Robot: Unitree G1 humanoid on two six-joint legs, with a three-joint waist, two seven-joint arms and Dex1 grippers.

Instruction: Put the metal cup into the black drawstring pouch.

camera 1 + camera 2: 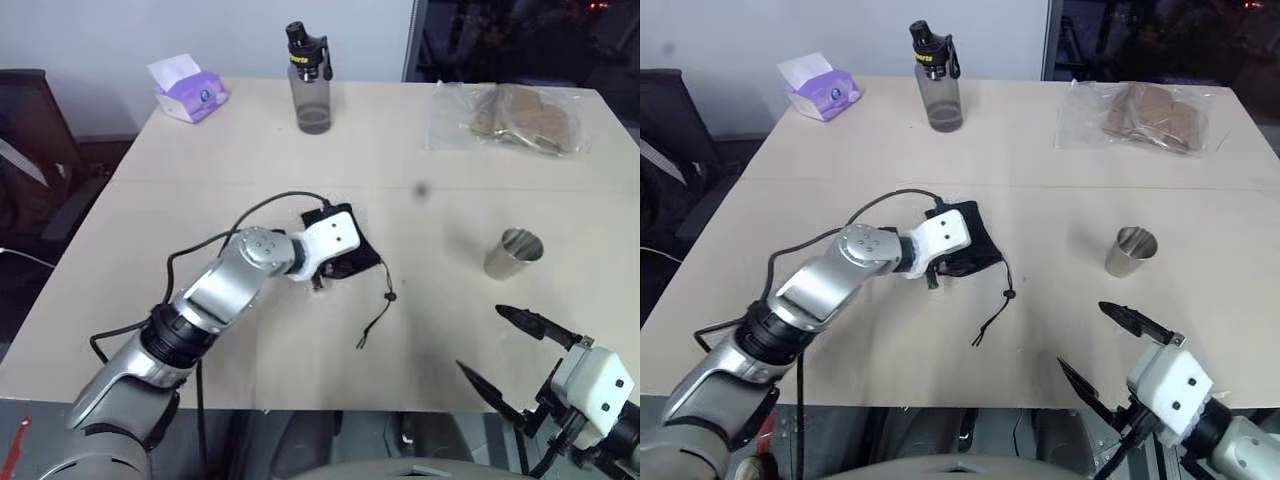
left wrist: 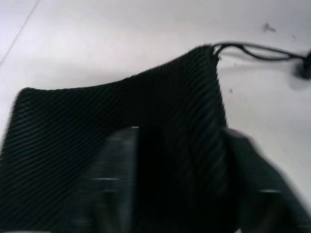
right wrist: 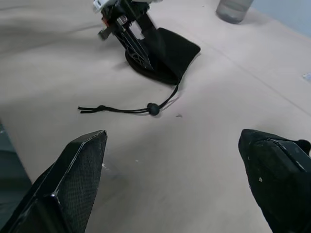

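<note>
While left jaws (image 3: pixel 133 48) pinch black drawstring pouch (image 1: pixel 975 245), metal cup (image 1: pixel 513 252) beyond wide-open right jaws (image 1: pixel 495 350).

Left gripper (image 1: pixel 322 268) lowered onto the black drawstring pouch (image 1: pixel 352 258) near the middle of the table (image 1: pixel 250 150), the pouch's cord (image 1: pixel 379 310) trailing toward the near edge. Metal cup (image 1: pixel 513 252) upright, well apart to the right. Right gripper (image 1: pixel 500 350) at the near right edge, fingers (image 1: pixel 525 322) spread wide. Water bottle (image 1: pixel 308 82), tissue box (image 1: pixel 187 88) and clear bag (image 1: pixel 512 118) along the far side.
</note>
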